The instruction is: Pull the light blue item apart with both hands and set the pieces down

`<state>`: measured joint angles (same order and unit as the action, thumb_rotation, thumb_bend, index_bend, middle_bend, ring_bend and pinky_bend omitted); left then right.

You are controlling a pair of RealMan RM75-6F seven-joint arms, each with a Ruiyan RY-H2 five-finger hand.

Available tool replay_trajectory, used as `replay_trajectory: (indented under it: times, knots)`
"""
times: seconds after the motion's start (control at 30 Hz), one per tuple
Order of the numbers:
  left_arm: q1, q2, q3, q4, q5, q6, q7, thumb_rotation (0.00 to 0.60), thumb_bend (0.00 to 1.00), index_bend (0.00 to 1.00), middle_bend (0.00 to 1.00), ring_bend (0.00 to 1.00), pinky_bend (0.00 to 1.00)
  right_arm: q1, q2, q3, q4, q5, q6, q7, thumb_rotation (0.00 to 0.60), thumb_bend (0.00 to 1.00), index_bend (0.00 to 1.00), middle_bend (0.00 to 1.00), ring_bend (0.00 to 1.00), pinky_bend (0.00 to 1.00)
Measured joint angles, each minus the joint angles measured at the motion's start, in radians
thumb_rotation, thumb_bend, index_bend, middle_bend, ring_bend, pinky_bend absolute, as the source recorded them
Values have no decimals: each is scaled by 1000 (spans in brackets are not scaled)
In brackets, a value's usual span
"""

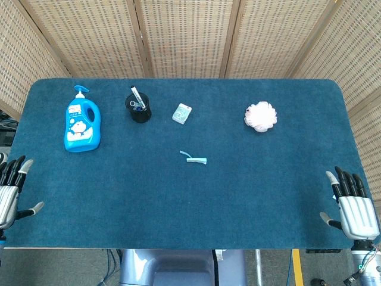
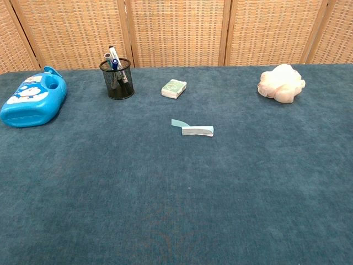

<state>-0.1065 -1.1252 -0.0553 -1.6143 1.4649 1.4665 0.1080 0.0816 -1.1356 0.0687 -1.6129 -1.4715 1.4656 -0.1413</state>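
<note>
The light blue item (image 1: pixel 194 158) is a small flat strip with a thin tail, lying at the middle of the blue table (image 1: pixel 178 208). In the chest view the light blue item (image 2: pixel 193 128) shows a pale block end and a curved tab. My left hand (image 1: pixel 10 187) is held above the table's front left edge with fingers spread, holding nothing. Above the front right edge is my right hand (image 1: pixel 352 205), fingers apart and empty. Both hands are far from the item. Neither hand appears in the chest view.
A blue bottle (image 1: pixel 81 123) lies at the back left. Beside it stands a black mesh pen cup (image 1: pixel 138 107) with pens. A small pale green packet (image 1: pixel 182 113) sits behind the item, and a pink-white puff (image 1: pixel 261 116) lies at the back right. Wicker screens (image 1: pixel 190 36) back the table.
</note>
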Motion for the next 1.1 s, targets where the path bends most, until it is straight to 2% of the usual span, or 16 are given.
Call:
replay_trajectory:
  times: [0.33,0.5,0.63,0.77,0.93,1.1]
  knots:
    - [1,-3,0,-4,-4,2,11,600,0,0,0,0,0,10,-5,-3,-2,-8,-16,-2,600,0,0,0,0,0]
    - [-1,-4,-5,-4,-16,-3,12,600,0,0,0,0,0,48,-6,-3,-28,-27,-64,-6,600,0,0,0,0,0]
    - [-5,-6,-10,-3,-31,-13,15,600,0,0,0,0,0,115,-18,22,-43,-48,-113,-2,600,0,11,0,0,0]
    - [-7,-7,-16,-3,-45,-17,16,600,0,0,0,0,0,193,-35,66,-55,-39,-190,11,600,0,88,0,0,0]
    - [-8,-7,-24,-4,-62,-19,15,600,0,0,0,0,0,293,-83,130,-65,68,-320,1,600,3,135,0,0,0]
    - [-11,-8,-26,-1,-71,-28,15,600,0,0,0,0,0,389,-151,181,-72,242,-437,-49,600,106,252,0,0,0]
